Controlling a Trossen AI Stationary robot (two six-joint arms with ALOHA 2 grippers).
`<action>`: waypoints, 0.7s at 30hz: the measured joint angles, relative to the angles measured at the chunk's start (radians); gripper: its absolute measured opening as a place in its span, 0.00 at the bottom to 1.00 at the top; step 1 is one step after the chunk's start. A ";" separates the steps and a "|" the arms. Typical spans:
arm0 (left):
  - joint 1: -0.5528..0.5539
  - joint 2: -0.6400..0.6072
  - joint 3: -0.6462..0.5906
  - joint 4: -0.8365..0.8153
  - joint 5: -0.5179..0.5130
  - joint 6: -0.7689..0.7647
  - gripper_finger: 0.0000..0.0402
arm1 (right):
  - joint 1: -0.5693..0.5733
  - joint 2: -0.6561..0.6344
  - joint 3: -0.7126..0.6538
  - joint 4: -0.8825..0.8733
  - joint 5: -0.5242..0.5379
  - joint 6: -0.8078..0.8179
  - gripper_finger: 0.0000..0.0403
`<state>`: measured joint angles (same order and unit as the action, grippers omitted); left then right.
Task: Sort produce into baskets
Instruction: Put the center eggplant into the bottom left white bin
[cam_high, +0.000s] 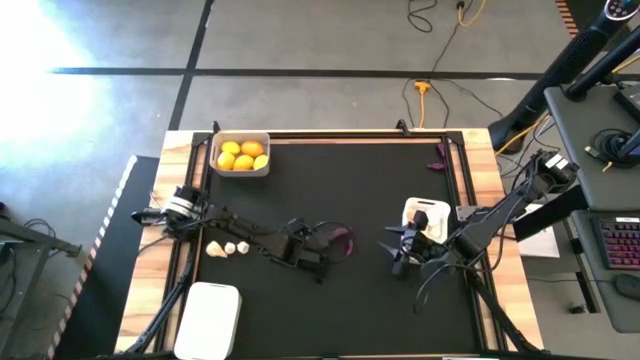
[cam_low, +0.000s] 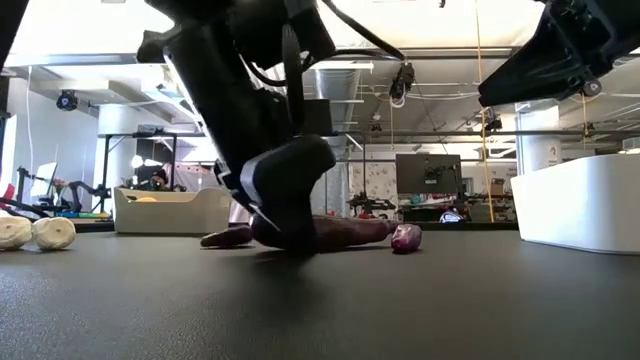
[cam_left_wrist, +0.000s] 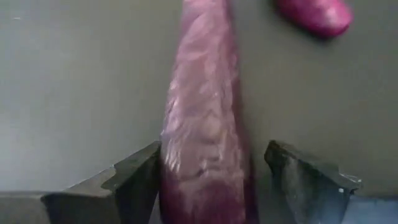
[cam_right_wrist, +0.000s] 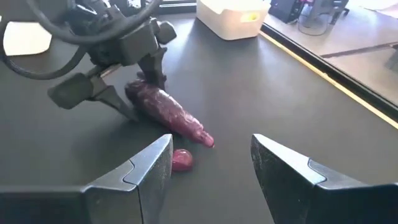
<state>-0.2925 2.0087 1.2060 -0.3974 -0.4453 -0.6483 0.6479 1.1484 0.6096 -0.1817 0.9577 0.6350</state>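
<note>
A large dark purple eggplant (cam_left_wrist: 205, 124) lies flat on the black table, also in the right wrist view (cam_right_wrist: 171, 115). A tiny eggplant (cam_right_wrist: 181, 160) lies on the mat by its thin end. My left gripper (cam_left_wrist: 211, 162) is open, low over the large eggplant's thick end, one finger on each side. My right gripper (cam_right_wrist: 211, 168) is open and empty, above the table to the right of both eggplants (cam_high: 397, 252). Yellow citrus fruits (cam_high: 243, 156) lie in the far-left basket (cam_high: 216, 160). Small white bulbs (cam_high: 228, 247) lie on the table at the left. My left gripper straddles the large eggplant near its thick end, fingers on either side of it. One finger (cam_left_wrist: 134, 177) stands against the eggplant's side (cam_left_wrist: 168, 168); the other finger (cam_left_wrist: 298, 177) stands a little apart from it. The eggplant lies on the table.
An empty white basket (cam_high: 208, 318) stands at the near left. Another white basket (cam_high: 424, 212) stands at the right, partly under my right arm. The wooden table frame (cam_high: 478, 160) bounds the mat. Bare mat lies in the middle and toward the near edge.
</note>
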 joint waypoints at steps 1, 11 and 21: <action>-0.002 0.000 -0.011 0.036 0.009 0.000 0.70 | 0.000 0.000 -0.001 0.000 0.000 0.000 0.52; -0.028 0.004 -0.042 0.153 0.038 -0.063 0.70 | 0.000 0.000 -0.008 0.001 -0.019 0.017 0.52; -0.038 0.008 0.069 0.018 -0.017 -0.022 0.41 | 0.000 0.000 -0.023 0.000 -0.023 0.039 0.52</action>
<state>-0.3306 2.0171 1.2746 -0.3796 -0.4624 -0.6704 0.6479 1.1488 0.5869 -0.1814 0.9348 0.6737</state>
